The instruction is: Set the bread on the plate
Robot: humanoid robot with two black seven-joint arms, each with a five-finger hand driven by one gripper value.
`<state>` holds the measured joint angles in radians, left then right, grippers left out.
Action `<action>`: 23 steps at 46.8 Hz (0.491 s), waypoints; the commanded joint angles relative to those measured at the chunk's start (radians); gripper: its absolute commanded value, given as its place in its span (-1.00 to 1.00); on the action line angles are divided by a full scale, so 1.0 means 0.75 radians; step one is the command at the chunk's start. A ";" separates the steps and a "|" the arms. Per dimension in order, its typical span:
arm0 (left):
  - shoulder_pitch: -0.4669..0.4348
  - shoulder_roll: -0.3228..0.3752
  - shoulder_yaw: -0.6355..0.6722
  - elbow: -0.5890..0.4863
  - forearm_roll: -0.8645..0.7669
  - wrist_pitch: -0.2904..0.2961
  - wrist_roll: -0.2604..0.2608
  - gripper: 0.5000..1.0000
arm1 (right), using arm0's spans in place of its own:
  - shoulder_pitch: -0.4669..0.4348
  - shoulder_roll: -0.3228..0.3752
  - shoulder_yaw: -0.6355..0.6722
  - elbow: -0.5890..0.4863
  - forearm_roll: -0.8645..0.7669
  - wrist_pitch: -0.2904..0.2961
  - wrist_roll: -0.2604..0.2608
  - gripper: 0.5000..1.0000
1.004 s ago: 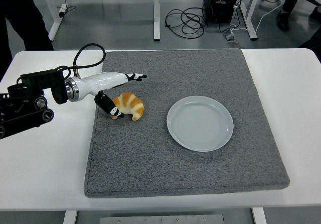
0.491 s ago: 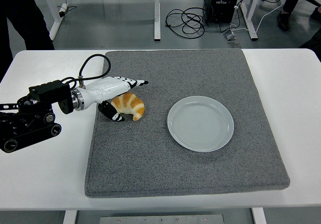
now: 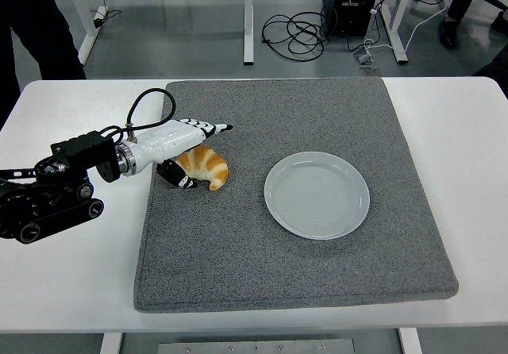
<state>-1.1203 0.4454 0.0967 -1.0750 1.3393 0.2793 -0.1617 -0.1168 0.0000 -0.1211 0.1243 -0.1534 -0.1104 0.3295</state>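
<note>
A golden croissant (image 3: 209, 168) lies on the left part of the grey mat (image 3: 317, 116). My left hand (image 3: 206, 155) reaches in from the left and brackets it. The white fingers (image 3: 213, 127) stretch out along its far side and the black thumb (image 3: 179, 179) sits at its near left side. The fingers are spread, not closed on the bread. The empty pale plate (image 3: 317, 195) lies on the mat to the right of the croissant, about a hand's width away. The right arm is out of view.
The mat covers the middle of the white table (image 3: 444, 116). A person in dark clothes (image 3: 32, 21) stands at the top left, beyond the table. Cables and desk legs are on the floor behind.
My left arm has slid right and the hand has closed in around the croissant, the fingers now nearer its far side. The croissant and the plate have not moved.
</note>
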 commanded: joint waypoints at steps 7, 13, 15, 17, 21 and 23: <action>0.017 -0.037 0.000 0.032 0.000 0.043 0.001 0.83 | 0.000 0.000 0.000 0.000 0.000 0.000 0.000 1.00; 0.031 -0.056 0.004 0.059 0.000 0.065 -0.001 0.76 | 0.000 0.000 0.000 0.000 0.000 0.000 0.000 1.00; 0.037 -0.056 0.000 0.061 0.000 0.065 -0.001 0.75 | 0.000 0.000 0.000 0.000 0.000 0.000 0.000 1.00; 0.042 -0.056 0.004 0.061 0.000 0.065 0.001 0.75 | 0.000 0.000 0.000 0.000 -0.002 0.000 0.000 1.00; 0.042 -0.058 0.004 0.061 0.000 0.065 0.001 0.72 | 0.000 0.000 0.000 0.000 0.000 0.000 0.000 1.00; 0.042 -0.058 0.004 0.061 0.000 0.065 0.001 0.62 | 0.000 0.000 0.000 0.000 0.000 0.000 0.000 1.00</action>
<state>-1.0894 0.4022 0.0995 -1.0291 1.3391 0.3286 -0.1618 -0.1166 0.0000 -0.1212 0.1243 -0.1535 -0.1104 0.3298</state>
